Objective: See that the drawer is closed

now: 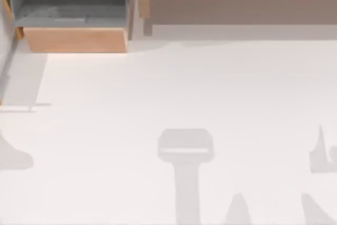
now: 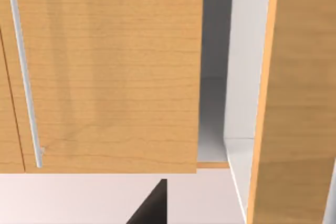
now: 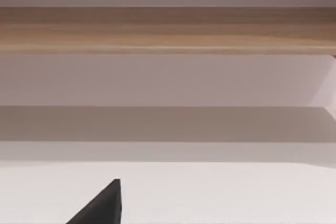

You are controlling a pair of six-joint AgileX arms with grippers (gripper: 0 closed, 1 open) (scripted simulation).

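White table (image 1: 184, 93) spreads below the overhead camera, crossed by grey shadows. At its far left corner the drawer (image 1: 76, 39) stands pulled out: light tan wood front panel facing the table, grey inner walls and grey speckled floor open to view behind it. To its right runs a much wider wooden cabinet (image 1: 242, 3). From the left wrist the tan panel (image 2: 110, 72) looms close. A dark tip of the left tool (image 2: 152, 208) and of the right tool (image 3: 102, 205) shows; I cannot tell how wide either stands.
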